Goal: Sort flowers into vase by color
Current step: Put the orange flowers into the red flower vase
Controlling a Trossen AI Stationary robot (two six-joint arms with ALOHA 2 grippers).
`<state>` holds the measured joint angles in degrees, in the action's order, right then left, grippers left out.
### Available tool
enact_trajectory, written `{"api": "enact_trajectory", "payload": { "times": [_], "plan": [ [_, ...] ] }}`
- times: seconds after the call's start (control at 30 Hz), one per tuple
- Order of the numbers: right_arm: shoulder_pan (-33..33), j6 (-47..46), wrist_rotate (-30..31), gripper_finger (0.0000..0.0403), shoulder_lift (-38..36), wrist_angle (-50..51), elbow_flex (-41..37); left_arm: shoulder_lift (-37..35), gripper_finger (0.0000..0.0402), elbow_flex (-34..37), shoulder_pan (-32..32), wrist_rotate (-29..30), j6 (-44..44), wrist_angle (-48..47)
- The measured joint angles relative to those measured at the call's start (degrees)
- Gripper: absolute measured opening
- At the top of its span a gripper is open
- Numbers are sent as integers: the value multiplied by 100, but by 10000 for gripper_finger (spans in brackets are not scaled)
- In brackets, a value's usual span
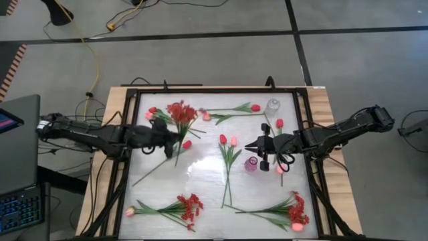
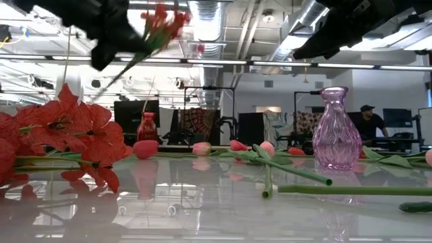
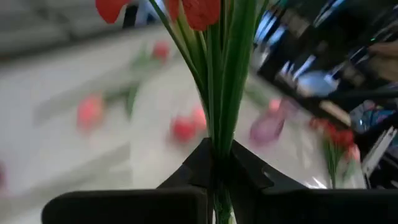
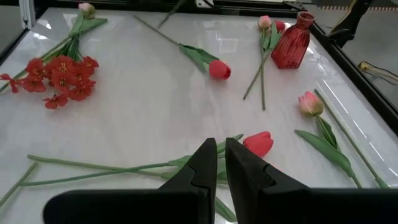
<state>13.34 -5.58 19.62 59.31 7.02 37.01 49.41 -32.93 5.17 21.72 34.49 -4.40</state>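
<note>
A robotics lab or open workshop: exposed ducts (image 2: 307, 17) and strip lights line the bare ceiling, cables (image 1: 93, 50) trail over the grey floor, a laptop (image 1: 17, 171) sits beside the framed bench (image 1: 321, 100), and a person (image 2: 368, 121) works at distant desks.

Three red blossom sprays (image 1: 187, 207), three vases (image 1: 273, 106) and roughly ten tulips (image 1: 255, 107).

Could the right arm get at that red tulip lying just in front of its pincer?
Probably yes. The right pincer is empty and nearly shut, and the red tulip lies just ahead on bare table with nothing over it; it would need to open first.
</note>
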Motion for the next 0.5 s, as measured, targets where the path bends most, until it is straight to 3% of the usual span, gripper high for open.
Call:
{"api": "enact_trajectory", "payload": {
  "times": [0.13, 0.3, 0.5],
  "plan": [
    [0, 0, 0, 62, 0, 1, 0, -2, 15, -6, -422, -43, -1396, 1224],
    [-46, 2, 12, 62, 0, 4, 0, -6, 14, -9, -1013, 158, -2701, 1882],
    [-307, 0, 47, 62, 0, 5, 0, -8, 14, -9, -1921, 671, -3112, 2216]
  ]
}}
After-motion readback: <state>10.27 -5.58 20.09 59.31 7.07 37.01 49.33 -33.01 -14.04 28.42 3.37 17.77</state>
